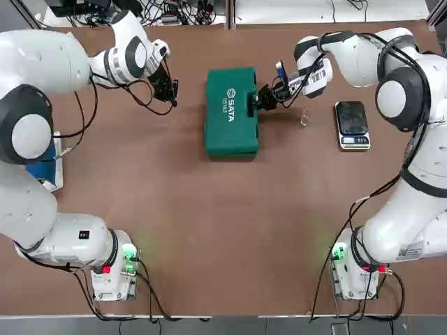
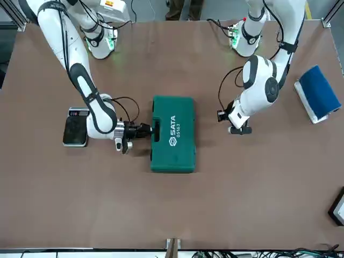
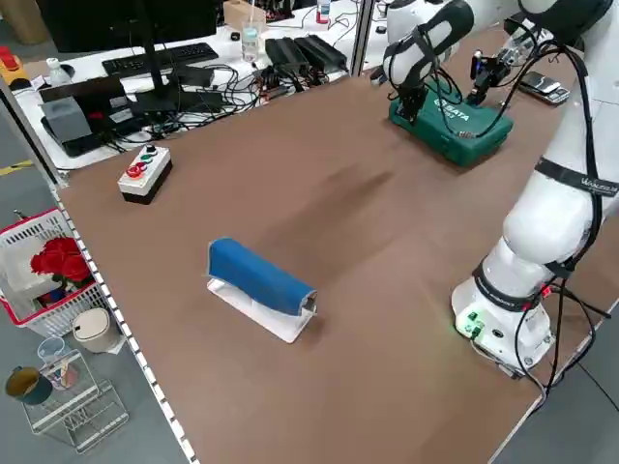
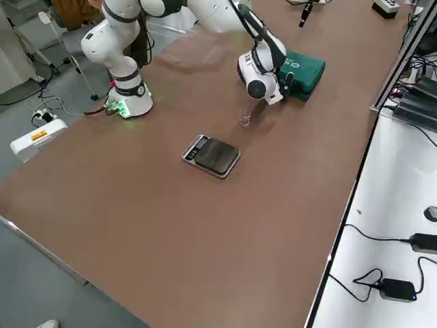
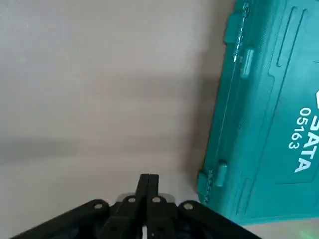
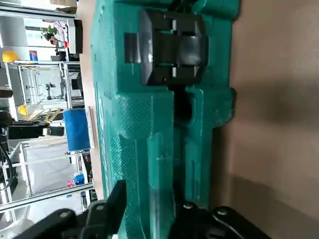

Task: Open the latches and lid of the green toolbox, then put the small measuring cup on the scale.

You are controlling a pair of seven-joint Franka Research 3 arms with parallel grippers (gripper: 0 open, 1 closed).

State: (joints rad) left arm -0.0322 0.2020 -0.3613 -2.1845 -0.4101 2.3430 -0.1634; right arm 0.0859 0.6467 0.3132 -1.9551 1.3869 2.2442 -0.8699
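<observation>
At the closed toolbox's (image 1: 231, 112) handle side, right fingers (image 6: 118, 206) stand apart; left fingers (image 5: 148, 189), off the opposite side, are together.

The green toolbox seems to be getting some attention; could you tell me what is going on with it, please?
The right gripper is at the handle side of the green toolbox, its fingers apart beside the case wall. The lid is closed. The left gripper hangs off the opposite side, shut and holding nothing. The small measuring cup and the scale stand apart on the table.
</observation>
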